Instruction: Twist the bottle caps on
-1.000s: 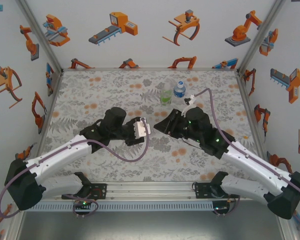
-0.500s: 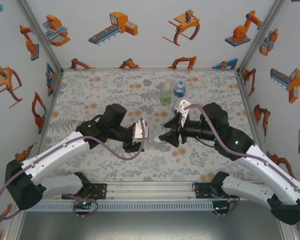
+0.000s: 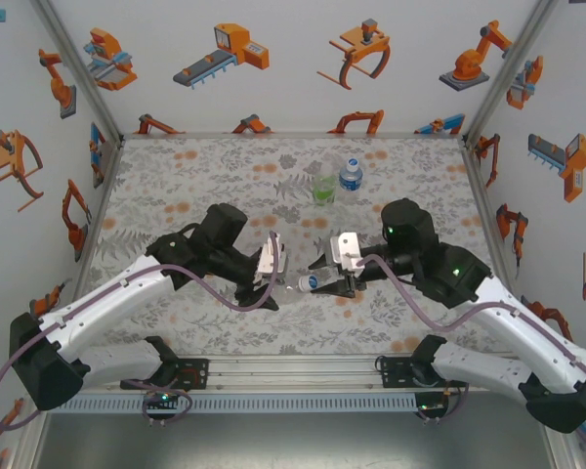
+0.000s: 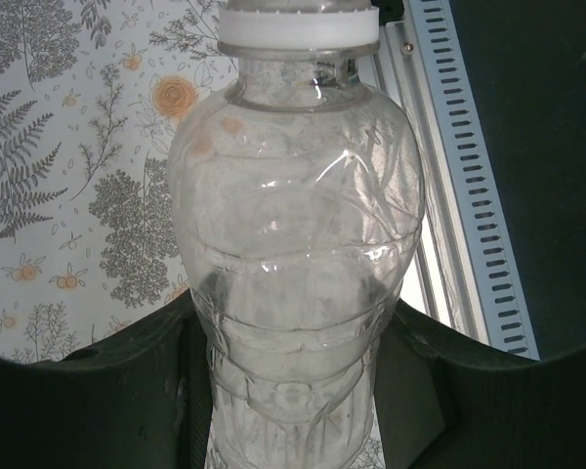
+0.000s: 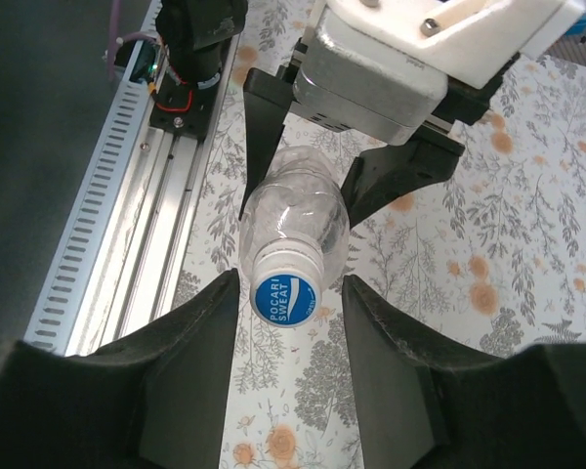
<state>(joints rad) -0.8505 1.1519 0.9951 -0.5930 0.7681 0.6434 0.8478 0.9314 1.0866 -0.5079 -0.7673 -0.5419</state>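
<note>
Bottle of clear colourless plastic [image 4: 298,244] lies level, clamped in the left hand [image 3: 273,289]; its round white, blue-topped cap [image 5: 286,297] sits between parted fingers [image 5: 203,363] of the right hand [image 5: 290,283], gaps either side.

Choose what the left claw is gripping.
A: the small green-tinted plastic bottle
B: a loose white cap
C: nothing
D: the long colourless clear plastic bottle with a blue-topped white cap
D: the left claw is shut around the body of the colourless clear plastic bottle, held sideways; the green-tinted plastic bottle stands apart, farther back.
</note>
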